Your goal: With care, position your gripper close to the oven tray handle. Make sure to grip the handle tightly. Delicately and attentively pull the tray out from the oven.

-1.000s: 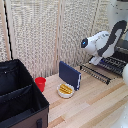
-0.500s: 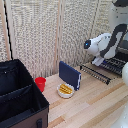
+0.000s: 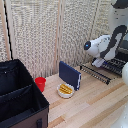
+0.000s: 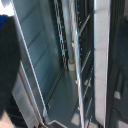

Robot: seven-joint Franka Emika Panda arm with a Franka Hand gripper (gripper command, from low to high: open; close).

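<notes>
The tray point(image 3: 102, 71) already juts out of the oven over the counter point(image 3: 95, 102) at the exterior view's right, its oven tray handle point(image 3: 94, 74) leading — though no pull is underway now: the gripper is wide open, not gripping the handle.

A light wooden tabletop point(image 3: 95, 102) spans the lower right of the exterior view. A black fabric bin point(image 3: 20, 100) occupies its lower left, with a red cup point(image 3: 40, 83) just beside it, a small bowl of yellow food point(image 3: 66, 90) at frame centre and an upright dark-blue slab point(image 3: 69, 75) directly behind the bowl. A dark wire rack tray point(image 3: 97, 73) extends over the tabletop at centre right.
</notes>
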